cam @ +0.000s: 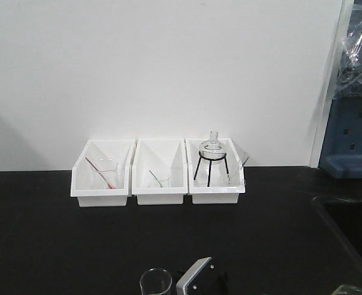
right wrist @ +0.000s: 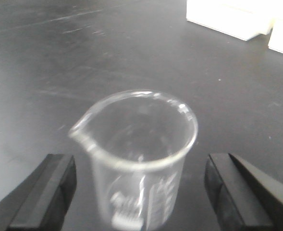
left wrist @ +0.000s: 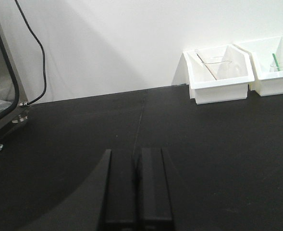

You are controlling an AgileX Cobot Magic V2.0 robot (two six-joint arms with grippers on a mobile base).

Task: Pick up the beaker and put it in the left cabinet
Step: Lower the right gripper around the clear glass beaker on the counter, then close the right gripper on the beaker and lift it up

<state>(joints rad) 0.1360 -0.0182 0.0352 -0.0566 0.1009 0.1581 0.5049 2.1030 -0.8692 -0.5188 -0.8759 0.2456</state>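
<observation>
My right fingers spread wide. Beaker upright between them, touching neither, empty, spout toward my left. It stands on black table, well apart from bins. My left fingers pressed together, well above table. At wall: left bin holds glass with red rod; middle bin, glass with green rod; right bin, flask on black tripod.

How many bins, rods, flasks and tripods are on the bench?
Bins: 3
Rods: 2
Flasks: 1
Tripods: 1
Total: 7
</observation>
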